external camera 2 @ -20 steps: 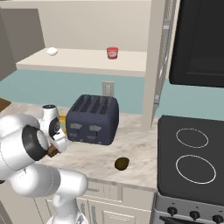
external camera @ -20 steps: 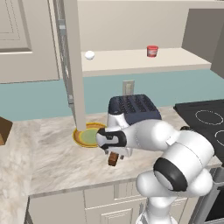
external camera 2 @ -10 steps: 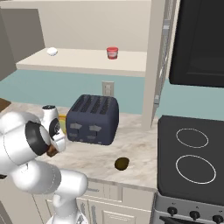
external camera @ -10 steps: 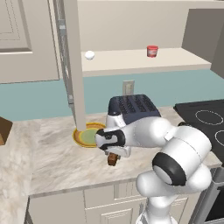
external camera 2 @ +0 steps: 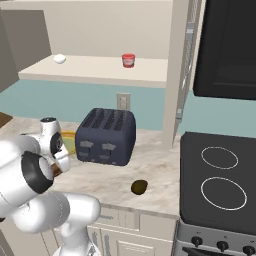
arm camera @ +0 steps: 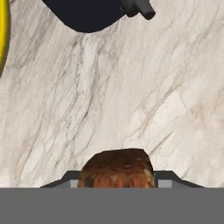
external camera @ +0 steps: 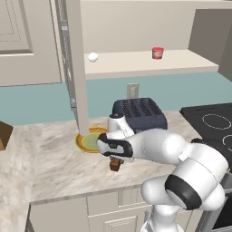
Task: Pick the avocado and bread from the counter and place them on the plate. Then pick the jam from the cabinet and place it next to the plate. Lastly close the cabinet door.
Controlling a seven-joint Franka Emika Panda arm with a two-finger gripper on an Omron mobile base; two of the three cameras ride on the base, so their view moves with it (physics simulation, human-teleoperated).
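The bread (external camera: 116,165), a small brown block, rests on the beige counter (external camera: 54,172) just in front of the yellow-rimmed plate (external camera: 83,143). My gripper (external camera: 116,161) points down over it and is shut on it; the hand view has the bread (arm camera: 117,168) wedged between the two fingertips of the gripper (arm camera: 117,184). The avocado (external camera 2: 139,187) lies on the counter in front of the toaster, to the right of my arm. The red jam (external camera: 157,52) jar stands on the open cabinet's shelf (external camera: 136,65).
A dark blue toaster (external camera: 138,113) stands right behind my hand. The open cabinet door (external camera: 74,68) hangs edge-on above the plate. A white ball (external camera: 93,57) sits on the shelf's left part. A black stove (external camera 2: 220,180) lies to the right.
The fingers have closed in from wide open onto the bread. The arm has shifted a little, and the bread has stayed roughly in place.
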